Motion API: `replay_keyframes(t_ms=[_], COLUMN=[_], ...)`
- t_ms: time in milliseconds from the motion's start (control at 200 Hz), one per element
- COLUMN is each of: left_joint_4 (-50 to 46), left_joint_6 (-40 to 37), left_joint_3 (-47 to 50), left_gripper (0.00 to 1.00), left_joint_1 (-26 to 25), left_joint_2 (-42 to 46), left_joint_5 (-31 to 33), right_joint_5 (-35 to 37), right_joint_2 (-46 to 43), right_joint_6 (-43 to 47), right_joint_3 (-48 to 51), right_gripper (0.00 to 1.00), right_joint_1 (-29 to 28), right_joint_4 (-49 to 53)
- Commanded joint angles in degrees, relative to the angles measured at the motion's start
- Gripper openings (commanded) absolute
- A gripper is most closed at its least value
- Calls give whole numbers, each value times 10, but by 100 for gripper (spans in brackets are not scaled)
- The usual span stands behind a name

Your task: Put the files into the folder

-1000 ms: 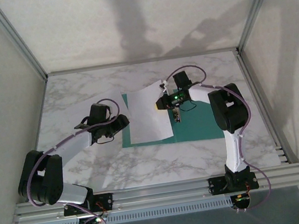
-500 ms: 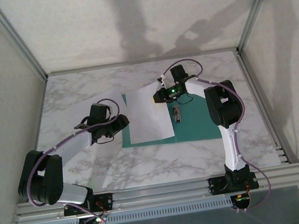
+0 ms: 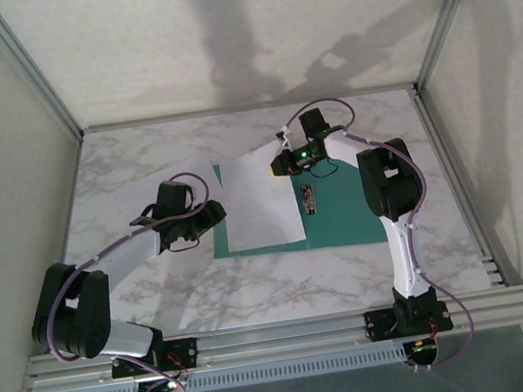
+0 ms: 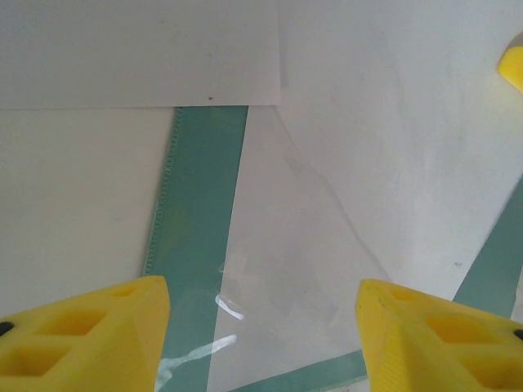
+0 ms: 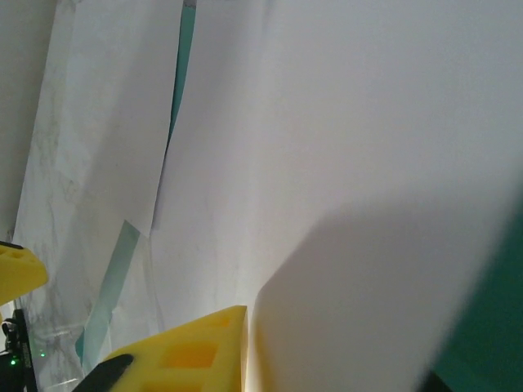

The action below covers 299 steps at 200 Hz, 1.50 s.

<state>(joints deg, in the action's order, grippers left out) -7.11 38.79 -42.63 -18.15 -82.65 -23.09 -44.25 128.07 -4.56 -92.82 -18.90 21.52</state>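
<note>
Sheet's on the folder, right side has a corner of it
Your right fingers (image 5: 192, 351) are pinched on the far corner of the white sheet (image 3: 257, 201), which lies over the left leaf of the teal folder (image 3: 347, 213) on the bench (image 3: 140, 164), that corner lifted. Your left fingers (image 4: 98, 327) are spread wide, holding nothing, low over the folder's left edge

White marble table (image 3: 284, 285), teal folder (image 3: 347, 213) open flat on it, files (image 3: 258, 206) over folder's left leaf
</note>
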Motion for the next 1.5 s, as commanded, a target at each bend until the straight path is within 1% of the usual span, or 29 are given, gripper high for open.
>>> replay_keyframes(t_ms=[0, 165, 451, 631, 911, 1081, 1337, 1492], left_joint_4=[6, 6, 6, 5, 6, 7, 14, 13], left_joint_6=[-7, -7, -9, -10, -11, -11, -9, -8], left_joint_3=[3, 2, 1, 2, 4, 8, 13, 11], left_gripper=[62, 62, 62, 62, 62, 62, 62, 62], left_joint_1=[4, 5, 5, 5, 6, 6, 7, 7], left_joint_2=[7, 6, 6, 8, 10, 10, 5, 5], left_joint_5=[2, 0, -2, -1, -4, -3, -7, -7], right_joint_5=[22, 59, 78, 83, 100, 91, 73, 69], right_joint_2=[3, -17, -45, -66, -76, -68, -73, -75], right_joint_6=[19, 5, -35, -65, -90, -90, -120, -127], right_joint_3=[-13, 12, 65, 97, 104, 99, 128, 135], right_gripper=[15, 8, 0, 0, 0, 0, 0, 0], right_joint_1=[2, 1, 3, 4, 7, 8, 6, 3], right_joint_4=[17, -6, -69, -111, -126, -124, -163, -170])
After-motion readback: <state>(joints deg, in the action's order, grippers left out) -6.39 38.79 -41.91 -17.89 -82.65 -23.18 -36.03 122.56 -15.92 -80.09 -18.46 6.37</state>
